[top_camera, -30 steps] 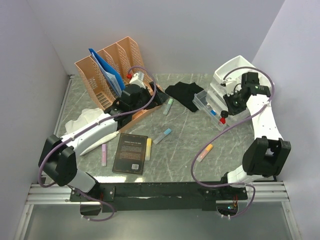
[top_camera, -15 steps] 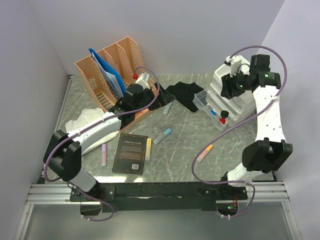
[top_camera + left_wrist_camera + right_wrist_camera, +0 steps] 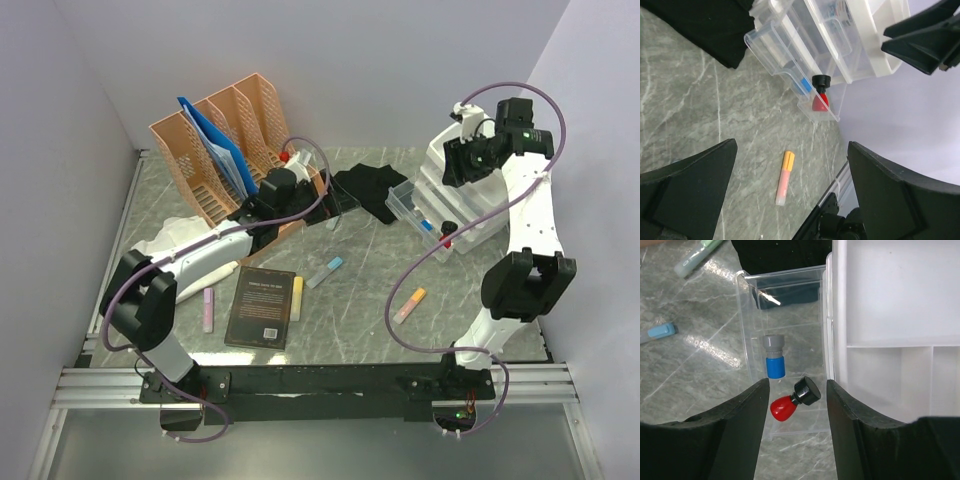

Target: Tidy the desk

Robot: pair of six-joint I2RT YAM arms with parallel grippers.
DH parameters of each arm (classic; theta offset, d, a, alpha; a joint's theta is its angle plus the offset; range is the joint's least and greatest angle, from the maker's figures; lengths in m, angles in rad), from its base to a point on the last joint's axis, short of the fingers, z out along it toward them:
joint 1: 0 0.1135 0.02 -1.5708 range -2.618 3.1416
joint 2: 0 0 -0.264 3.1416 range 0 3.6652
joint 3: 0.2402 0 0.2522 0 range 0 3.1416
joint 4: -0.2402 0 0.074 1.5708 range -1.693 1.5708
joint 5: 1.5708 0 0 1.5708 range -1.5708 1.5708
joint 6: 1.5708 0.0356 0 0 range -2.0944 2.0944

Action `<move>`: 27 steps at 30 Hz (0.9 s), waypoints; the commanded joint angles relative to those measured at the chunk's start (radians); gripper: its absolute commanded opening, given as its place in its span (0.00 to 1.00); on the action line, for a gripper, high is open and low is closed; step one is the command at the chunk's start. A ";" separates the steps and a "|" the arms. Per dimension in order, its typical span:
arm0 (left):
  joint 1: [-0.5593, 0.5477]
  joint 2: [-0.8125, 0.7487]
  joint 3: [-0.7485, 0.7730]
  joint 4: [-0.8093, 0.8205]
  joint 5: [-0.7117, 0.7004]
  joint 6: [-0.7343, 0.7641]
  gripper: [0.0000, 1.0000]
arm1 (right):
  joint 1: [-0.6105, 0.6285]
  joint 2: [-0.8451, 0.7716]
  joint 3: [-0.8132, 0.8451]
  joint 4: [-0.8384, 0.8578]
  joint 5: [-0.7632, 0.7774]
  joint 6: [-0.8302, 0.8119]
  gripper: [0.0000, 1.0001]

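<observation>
The desk (image 3: 370, 290) is grey-green marble. My left gripper (image 3: 325, 196) hovers open and empty in front of the orange file organizer (image 3: 225, 130); in its wrist view the left gripper (image 3: 792, 150) frames an orange highlighter (image 3: 785, 177) far below. My right gripper (image 3: 458, 166) hangs open high over the clear drawer (image 3: 412, 205). In the right wrist view the right gripper (image 3: 797, 385) holds nothing. Below it in the clear drawer (image 3: 747, 315) lie a red-and-black stamp (image 3: 792, 401) and a blue-and-grey cap piece (image 3: 774, 357).
A black book (image 3: 262, 306), yellow (image 3: 297, 298), blue (image 3: 325, 271), green (image 3: 338, 212), pink (image 3: 208, 309) and orange (image 3: 409, 304) highlighters lie scattered. A black cloth (image 3: 368, 188) lies mid-back, a white cloth (image 3: 168, 236) at the left. A white drawer unit (image 3: 455, 195) stands at the right.
My right gripper opened and rose up and back from the clear drawer, leaving the red stamp lying in it. My left gripper opened wider and shifted right, away from the organizer.
</observation>
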 commanded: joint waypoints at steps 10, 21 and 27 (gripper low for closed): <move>-0.037 0.062 0.101 0.018 0.064 0.016 0.99 | -0.008 0.047 0.072 -0.004 0.060 -0.003 0.57; -0.080 0.157 0.172 0.004 0.119 0.029 1.00 | -0.010 0.083 0.072 0.017 0.108 -0.008 0.57; -0.088 0.191 0.181 0.004 0.138 0.028 0.99 | -0.008 0.121 0.061 0.028 0.142 -0.017 0.57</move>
